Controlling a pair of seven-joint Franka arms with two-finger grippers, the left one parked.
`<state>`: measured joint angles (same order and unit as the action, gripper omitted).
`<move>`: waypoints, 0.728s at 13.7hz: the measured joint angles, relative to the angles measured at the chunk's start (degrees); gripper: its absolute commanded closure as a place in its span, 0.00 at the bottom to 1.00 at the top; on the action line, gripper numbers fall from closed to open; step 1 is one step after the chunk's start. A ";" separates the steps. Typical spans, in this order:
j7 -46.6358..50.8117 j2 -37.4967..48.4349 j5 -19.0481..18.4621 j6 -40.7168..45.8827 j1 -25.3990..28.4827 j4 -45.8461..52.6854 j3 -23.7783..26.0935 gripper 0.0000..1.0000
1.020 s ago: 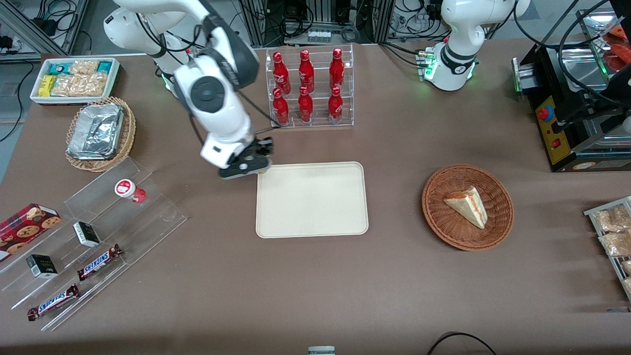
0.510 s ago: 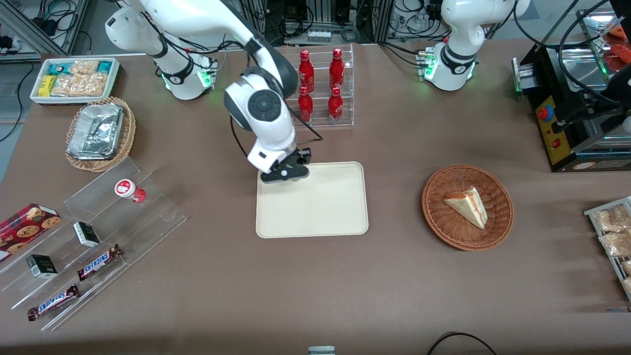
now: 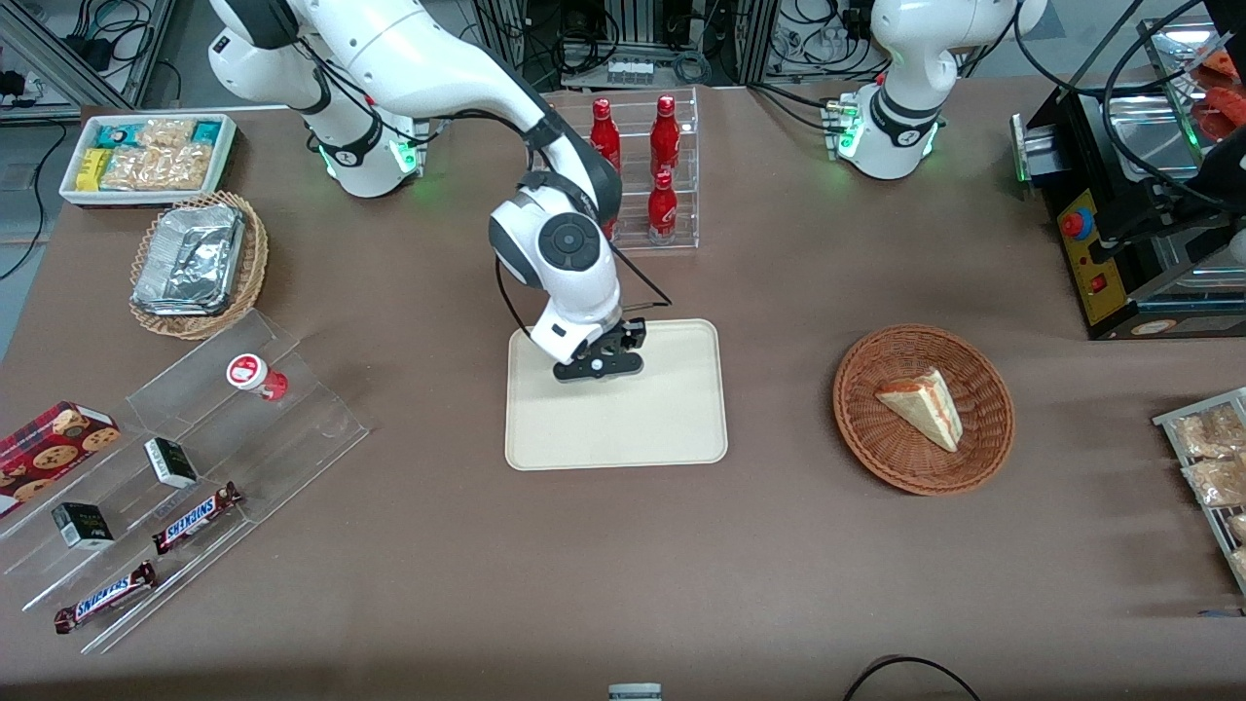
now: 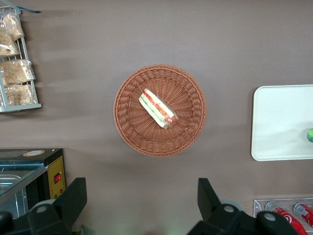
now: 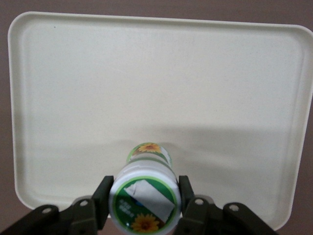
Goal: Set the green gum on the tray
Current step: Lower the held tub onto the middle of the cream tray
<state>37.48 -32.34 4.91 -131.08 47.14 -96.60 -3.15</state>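
The gum is held between the fingers of the gripper, above the tray, over its half farther from the front camera. The carry is judged nearly done; lowering and release are called for next. The tray surface is seen bare and flat, with ample room around the bottle.

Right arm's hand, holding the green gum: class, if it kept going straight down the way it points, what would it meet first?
Most likely the tray. The hand grips the green gum directly over the tray's bare floor, so the bottle's base would probably touch first; the remaining height is unclear.
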 measured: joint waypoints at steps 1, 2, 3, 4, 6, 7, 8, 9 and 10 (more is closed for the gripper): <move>0.01 -0.76 0.00 -0.37 0.23 0.33 -0.05 1.00; 0.09 -1.47 -0.01 -0.87 0.54 0.53 -0.11 1.00; 0.37 -1.98 -0.16 -1.10 0.93 0.67 -0.14 1.00; 0.61 -2.34 -0.40 -1.18 1.29 0.79 -0.21 1.00; 1.08 -2.64 -0.60 -1.36 1.69 0.83 -0.34 1.00; 1.26 -2.72 -0.65 -1.48 1.72 0.84 -0.38 1.00; 1.33 -2.86 -0.66 -1.58 1.72 0.90 -0.44 1.00; 1.37 -3.09 -0.70 -1.67 1.72 0.93 -0.49 1.00; 1.38 -3.35 -1.15 -1.77 1.72 0.93 -0.51 1.00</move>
<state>38.86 -35.69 3.76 -132.85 48.86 -95.66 -3.65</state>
